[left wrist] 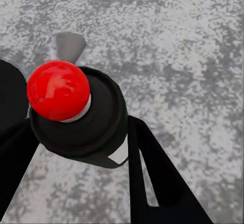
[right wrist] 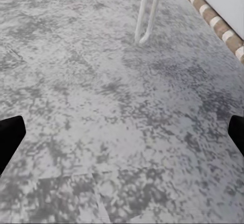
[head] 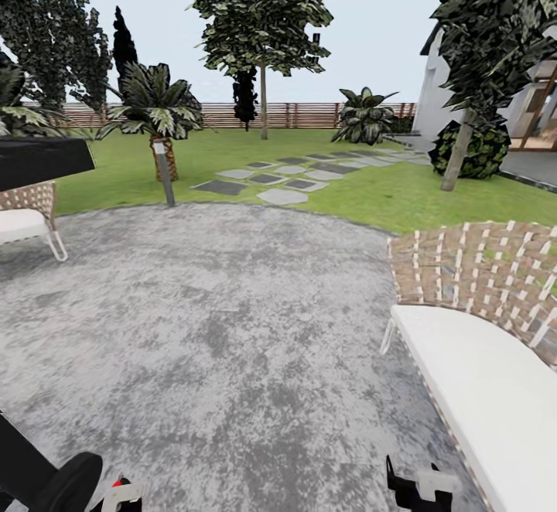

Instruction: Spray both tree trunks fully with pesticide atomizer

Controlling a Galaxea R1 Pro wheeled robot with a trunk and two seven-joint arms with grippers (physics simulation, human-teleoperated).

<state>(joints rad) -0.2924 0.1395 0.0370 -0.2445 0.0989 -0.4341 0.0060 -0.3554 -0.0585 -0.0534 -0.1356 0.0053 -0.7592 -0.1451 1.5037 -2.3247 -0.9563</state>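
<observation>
The atomizer (left wrist: pixel 81 117) sat clamped between the left hand's (left wrist: pixel 76 148) dark fingers (left wrist: pixel 152 178), red knob up and grey nozzle pointing away over the mottled grey paving (left wrist: pixel 173 41). The right hand (right wrist: pixel 122 132) hung over the paving with its fingers spread wide apart, near a chair leg (right wrist: pixel 147 10). From the head, one tree (head: pixel 263 94) stood at 12 o'clock on the lawn (head: pixel 371 195), the other (head: pixel 458 152) at 2 o'clock. A wicker sofa (head: pixel 480 326) sat at 3 o'clock.

Wicker chairs (head: pixel 495 295) flank grey paving (head: pixel 216 326) near stepping stones (head: pixel 286 179)
</observation>
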